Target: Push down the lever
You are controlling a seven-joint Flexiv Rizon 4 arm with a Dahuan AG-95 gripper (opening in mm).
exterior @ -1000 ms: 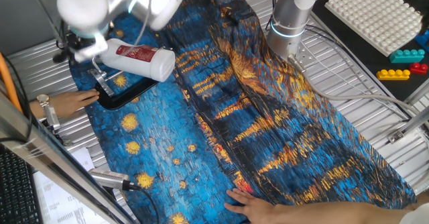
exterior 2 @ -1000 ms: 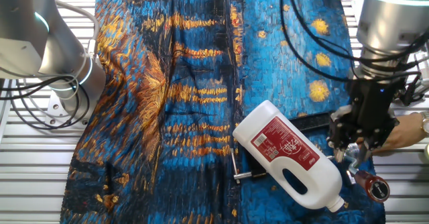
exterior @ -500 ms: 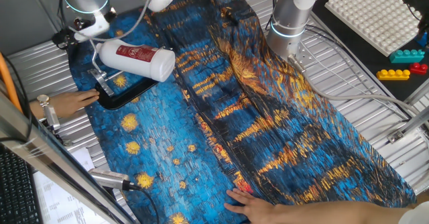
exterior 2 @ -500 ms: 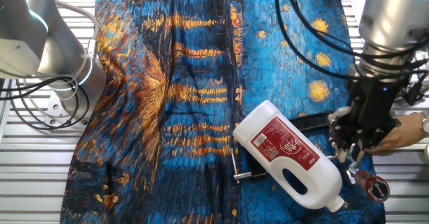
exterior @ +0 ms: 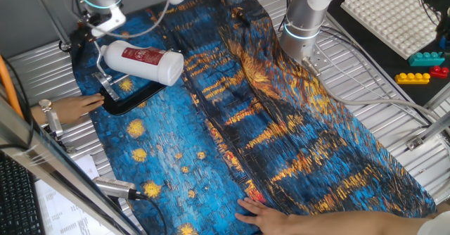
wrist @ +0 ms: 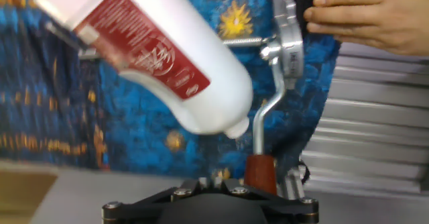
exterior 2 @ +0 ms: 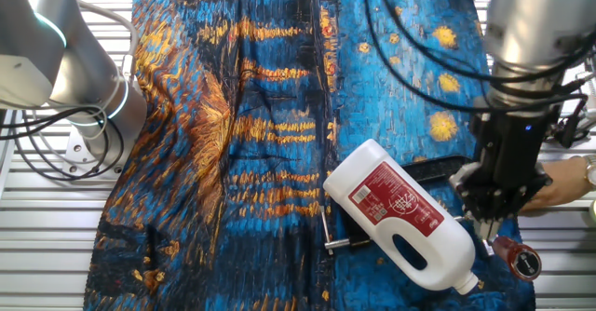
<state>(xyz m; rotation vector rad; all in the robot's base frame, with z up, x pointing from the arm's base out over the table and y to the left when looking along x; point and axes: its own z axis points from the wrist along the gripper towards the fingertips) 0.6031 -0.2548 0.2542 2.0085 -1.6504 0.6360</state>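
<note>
From the hand view I see the lever point(wrist: 268, 120) running lengthwise down the picture, its silver bar bending slightly from the clamp's metal bracket point(wrist: 287, 33) toward me, with the red-brown tip point(wrist: 260, 172) nearest the camera, just above the hand's black housing. In the other fixed view that tip point(exterior 2: 518, 258) sits over the edge of the blue painted cloth point(exterior 2: 279, 97), by the metal slats. The gripper point(exterior 2: 491, 220) hangs directly over it; I cannot tell how wide its fingers stand or whether they touch the tip. The white bottle point(wrist: 144, 49) lies on its side just beside the lever. A person's hand point(wrist: 372, 16) rests by the bracket.
</note>
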